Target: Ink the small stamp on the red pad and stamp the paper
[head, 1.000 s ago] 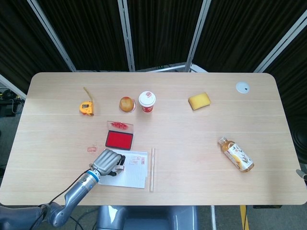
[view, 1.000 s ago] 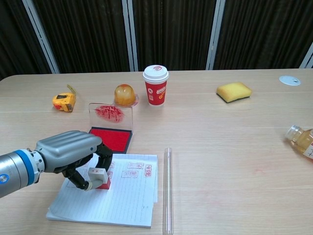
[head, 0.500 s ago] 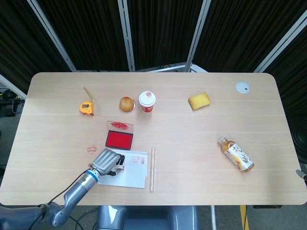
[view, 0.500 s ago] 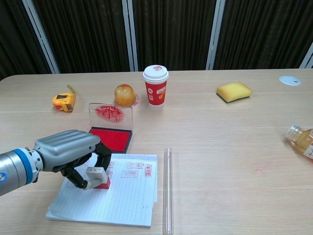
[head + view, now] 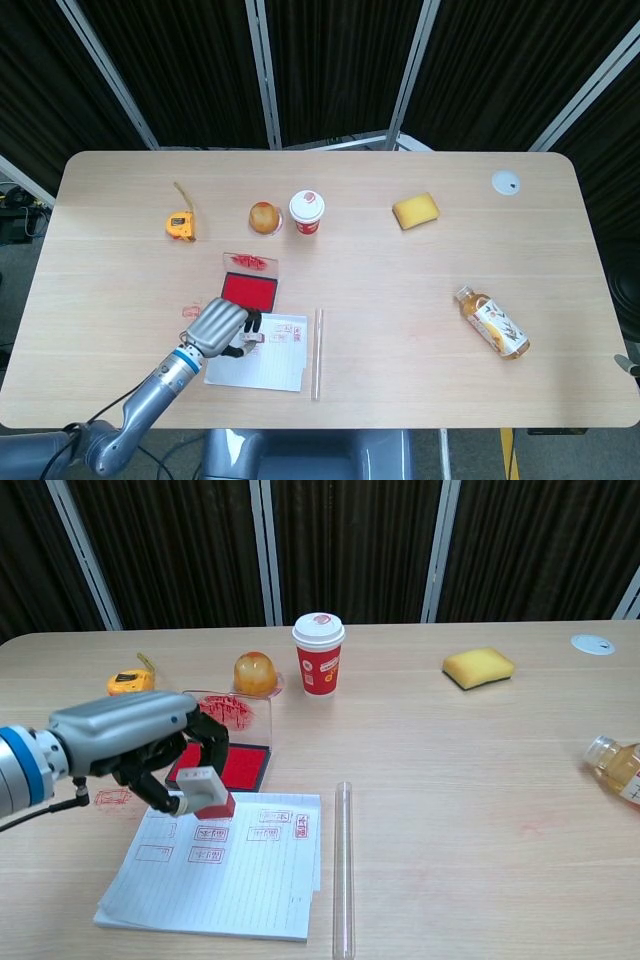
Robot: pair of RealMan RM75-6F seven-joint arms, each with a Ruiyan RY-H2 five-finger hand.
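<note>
The left hand (image 5: 150, 750) is gripping the small stamp (image 5: 206, 791), a pale block with a red base, between its dark fingertips (image 5: 176, 802), and is holding it clear of the sheet, just above the near edge of the red ink pad (image 5: 232, 767) and the far edge of the paper (image 5: 225, 880). The stamp is sitting tilted in the grasp, with its red face turned down and toward the paper. In the head view the same hand (image 5: 220, 326) is covering the far left corner of the paper (image 5: 270, 368), just in front of the ink pad (image 5: 249, 290). The pad's clear lid (image 5: 238, 712), smeared with red ink, is standing upright behind the red cushion. The lined paper is lying flat on the tabletop (image 5: 460, 780) and is showing several red rectangular stamp marks (image 5: 212, 834) across its far half. A clear tube (image 5: 343, 870) is lying just beside the paper's right edge, running front to back. A faint red mark (image 5: 112, 797) is showing on the bare wood left of the paper. Farther back, a yellow tape measure (image 5: 128, 681), an orange fruit-like ball (image 5: 254, 672) and a red paper cup with a white lid (image 5: 319, 654) are standing in a row, with a yellow sponge (image 5: 478, 666) and a small white disc (image 5: 592, 644) off to the right. A tea bottle (image 5: 492, 323) is lying on its side near the right edge. The tip of the right hand is showing at the right edge of the head view.
</note>
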